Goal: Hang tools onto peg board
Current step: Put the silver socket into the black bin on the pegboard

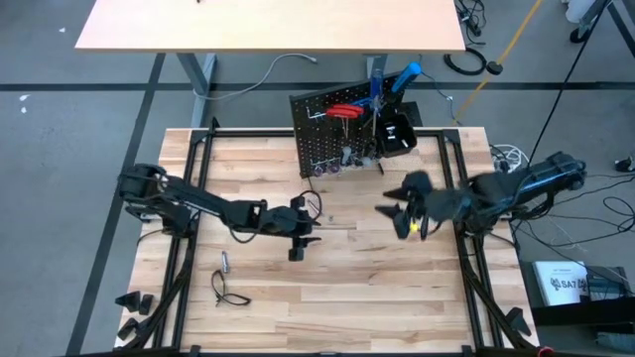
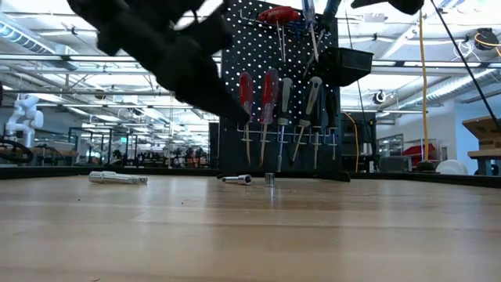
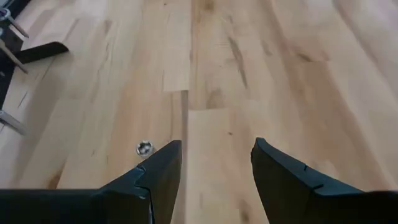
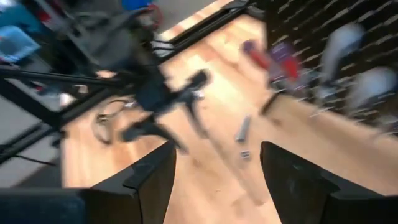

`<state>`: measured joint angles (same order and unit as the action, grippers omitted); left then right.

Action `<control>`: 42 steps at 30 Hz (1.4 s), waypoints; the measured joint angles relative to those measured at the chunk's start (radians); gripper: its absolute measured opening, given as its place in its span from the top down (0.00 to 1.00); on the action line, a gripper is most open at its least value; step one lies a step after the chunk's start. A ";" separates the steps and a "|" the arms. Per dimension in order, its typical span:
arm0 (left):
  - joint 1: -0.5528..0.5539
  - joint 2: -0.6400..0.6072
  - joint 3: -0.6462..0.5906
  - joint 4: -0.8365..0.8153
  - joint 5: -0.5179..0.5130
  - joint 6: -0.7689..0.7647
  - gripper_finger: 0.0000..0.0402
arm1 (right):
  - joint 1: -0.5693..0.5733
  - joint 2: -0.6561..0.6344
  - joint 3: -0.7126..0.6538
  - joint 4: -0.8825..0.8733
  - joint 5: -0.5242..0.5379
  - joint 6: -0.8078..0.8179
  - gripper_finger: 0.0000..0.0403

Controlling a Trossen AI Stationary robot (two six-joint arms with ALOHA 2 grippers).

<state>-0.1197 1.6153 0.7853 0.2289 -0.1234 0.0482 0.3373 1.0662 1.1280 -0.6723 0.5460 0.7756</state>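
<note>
Standing upright at the far middle of the wooden bench (image 1: 327, 297), the black peg board (image 1: 332, 139) already carries several tools: red-handled screwdrivers (image 2: 258, 98) and silver-handled ones hang in a row along its lower rail in the low view, a red-handled tool (image 1: 344, 110) sits near its top, and blue-handled tools (image 1: 395, 79) stick up from its upper edge beside the small black bin (image 1: 399, 134). The left gripper (image 1: 298, 233) hovers over the bench in front of the board, left of centre; its two dark fingers (image 3: 158, 174) are spread apart with nothing between them, only bare wood showing in the gap. Just beside one fingertip in the left wrist view lies a small silver bit (image 3: 144, 147). The right gripper (image 1: 402, 213) hangs over the bench to the right of centre, its fingers (image 4: 155, 174) likewise parted and empty. Lying loose on the bench are a silver cylindrical tool (image 2: 117, 178) near the left side, a short silver piece (image 2: 236, 179) close to the foot of the board, and a pair of dark-framed glasses toward the near left corner.
</note>
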 joint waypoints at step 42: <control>0.150 0.406 0.115 0.240 0.045 -0.119 0.64 | 0.136 0.032 -0.265 0.435 0.003 0.180 0.44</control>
<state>0.0304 2.0209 0.9005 0.4694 -0.0789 -0.0704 0.4732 1.0985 0.8627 -0.2373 0.5495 0.9558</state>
